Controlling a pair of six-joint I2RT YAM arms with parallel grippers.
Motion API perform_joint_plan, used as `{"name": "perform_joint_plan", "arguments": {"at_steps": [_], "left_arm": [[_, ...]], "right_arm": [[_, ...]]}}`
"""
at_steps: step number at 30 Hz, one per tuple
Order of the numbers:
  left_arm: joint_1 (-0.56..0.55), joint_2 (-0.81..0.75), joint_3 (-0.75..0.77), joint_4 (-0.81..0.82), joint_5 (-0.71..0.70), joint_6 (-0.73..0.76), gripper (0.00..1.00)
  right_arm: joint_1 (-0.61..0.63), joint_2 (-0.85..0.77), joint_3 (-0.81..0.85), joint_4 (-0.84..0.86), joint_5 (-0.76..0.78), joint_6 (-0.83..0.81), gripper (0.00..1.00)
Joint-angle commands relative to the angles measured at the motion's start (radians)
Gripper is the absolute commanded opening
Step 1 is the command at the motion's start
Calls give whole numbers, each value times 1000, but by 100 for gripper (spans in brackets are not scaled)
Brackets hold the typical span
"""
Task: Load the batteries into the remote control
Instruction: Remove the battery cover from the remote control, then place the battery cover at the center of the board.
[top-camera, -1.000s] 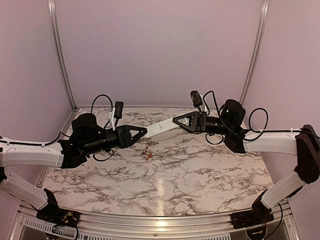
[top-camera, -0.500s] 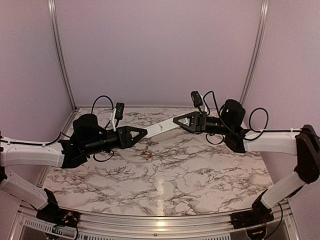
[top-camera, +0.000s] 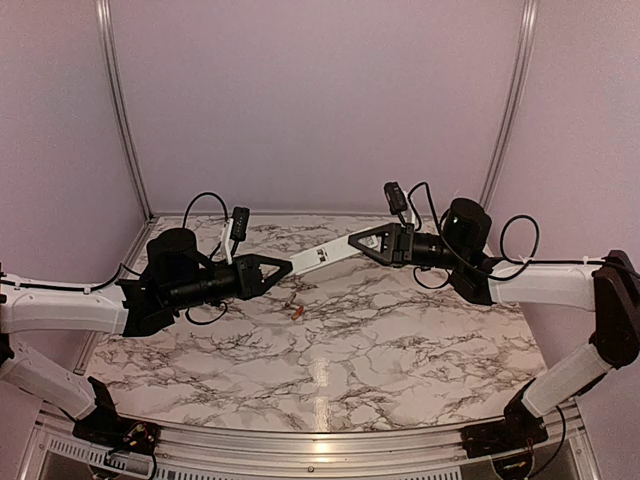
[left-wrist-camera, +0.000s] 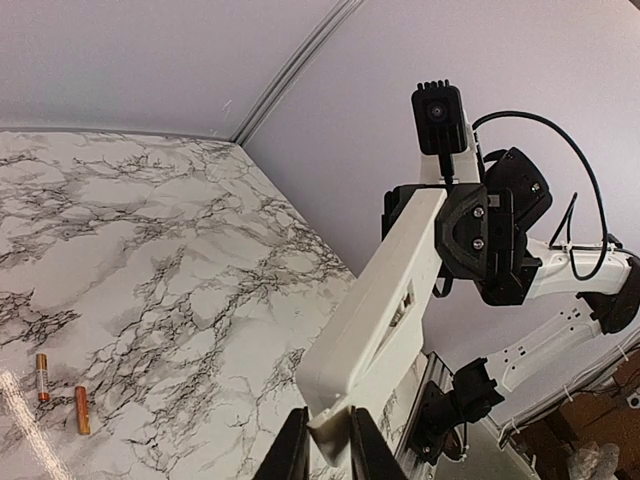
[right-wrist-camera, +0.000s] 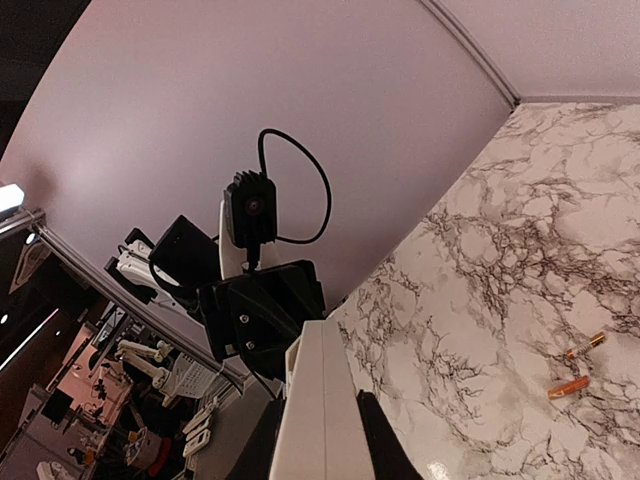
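Marble-veined desk (top-camera: 400, 340), lilac walls (top-camera: 320, 100). Slim white remote control (top-camera: 322, 256) spans the air, left hand (top-camera: 289, 267) and right hand (top-camera: 351, 243) each clamped on an end. Orange batteries (top-camera: 297, 312) lie on the desk beneath.

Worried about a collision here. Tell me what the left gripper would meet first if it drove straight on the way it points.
The remote control in the left gripper lies dead ahead; past it, the right gripper holding the far end. The batteries lie lower, on the table, probably off that line.
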Motion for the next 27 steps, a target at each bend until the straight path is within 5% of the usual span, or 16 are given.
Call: {"name": "perform_joint_plan", "arguments": {"at_steps": [1,6,27], "left_arm": [[6,-8,11,-10,8,16,12],[6,-32,-20,73,60,6,0],[34,-62,-85,316,306,-53,0]], "right_arm": [[-10,-25,45,1,2,-16,0],[-26,-25,40,-21,4,-35,0],[-96,-16,-23,143,-106,87,0]]}}
